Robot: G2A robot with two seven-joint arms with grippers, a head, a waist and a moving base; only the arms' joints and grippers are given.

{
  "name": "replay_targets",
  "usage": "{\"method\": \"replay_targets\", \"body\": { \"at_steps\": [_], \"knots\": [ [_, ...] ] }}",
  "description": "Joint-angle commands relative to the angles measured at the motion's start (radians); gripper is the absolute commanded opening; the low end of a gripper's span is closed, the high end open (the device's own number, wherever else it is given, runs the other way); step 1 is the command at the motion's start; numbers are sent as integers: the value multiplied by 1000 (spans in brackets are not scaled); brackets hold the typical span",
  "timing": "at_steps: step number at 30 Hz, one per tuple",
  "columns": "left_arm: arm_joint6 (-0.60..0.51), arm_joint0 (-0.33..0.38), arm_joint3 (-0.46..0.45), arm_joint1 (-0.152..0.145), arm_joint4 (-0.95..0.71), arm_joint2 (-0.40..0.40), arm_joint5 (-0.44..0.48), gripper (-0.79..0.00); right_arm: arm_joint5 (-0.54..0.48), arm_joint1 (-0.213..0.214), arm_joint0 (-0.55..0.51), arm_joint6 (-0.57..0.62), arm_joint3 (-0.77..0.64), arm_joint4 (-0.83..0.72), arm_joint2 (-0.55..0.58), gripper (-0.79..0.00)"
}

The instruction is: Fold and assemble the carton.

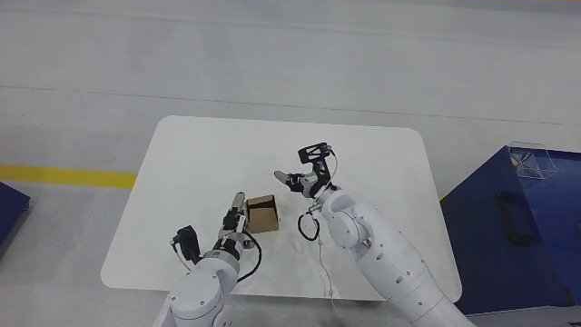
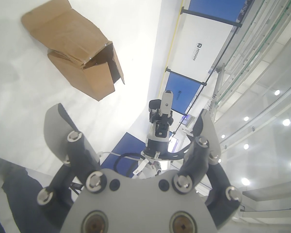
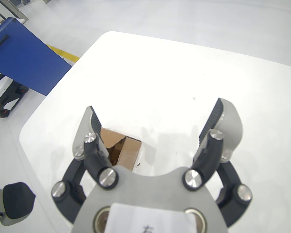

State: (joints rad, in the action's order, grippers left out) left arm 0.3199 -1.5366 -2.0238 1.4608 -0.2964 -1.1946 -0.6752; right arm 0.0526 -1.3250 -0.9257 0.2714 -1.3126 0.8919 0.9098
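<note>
- Toward the near edge of the white tabletop both arms gather, since the carton lies there within reach of each.
- Right arm comes in from the right side; the right jaws are spread wide and hold nothing, hanging just beyond the carton; I judge they are set there to press a flap or pin a wall.
- Left arm stands at the near edge; the left jaws are likewise wide apart with nothing between them, just beside the carton without touching it, likely placed to steady the opposite side.
- Carton, brown, stands upright between the two sets of jaws; its body is squared into a tube, yet one end gapes with its flaps loose, so closing that end looks to be the step in hand.
- Blue cabinet stands on the floor off the tabletop's right edge, well apart from the work; a yellow floor line runs off to the left.
- Black cable loop hangs from the right arm near the carton; it might snag a flap.
</note>
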Motion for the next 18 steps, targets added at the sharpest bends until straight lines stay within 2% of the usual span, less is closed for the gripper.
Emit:
{"method": "replay_targets", "body": {
  "at_steps": [1,4,6,7,13,18],
  "knots": [
    [0,0,0,0,1,0,-3,0,0,0,0,0,0,0,0,0],
    [1,1,-1,0,7,-1,6,0,-66,3,-3,-7,-11,20,-1,0],
    [-13,-1,40,1,6,10,57,0,-13,5,-13,-96,-22,192,-26,0],
    [-29,-2,62,5,-44,8,81,0,-3,2,-23,-103,-27,218,-44,0],
    [-33,12,258,22,-170,-12,374,0,39,-26,-4,-111,42,324,-127,0],
    [-24,44,390,34,-264,-27,521,0,65,-56,18,-127,117,376,-191,0]
  ]
}}
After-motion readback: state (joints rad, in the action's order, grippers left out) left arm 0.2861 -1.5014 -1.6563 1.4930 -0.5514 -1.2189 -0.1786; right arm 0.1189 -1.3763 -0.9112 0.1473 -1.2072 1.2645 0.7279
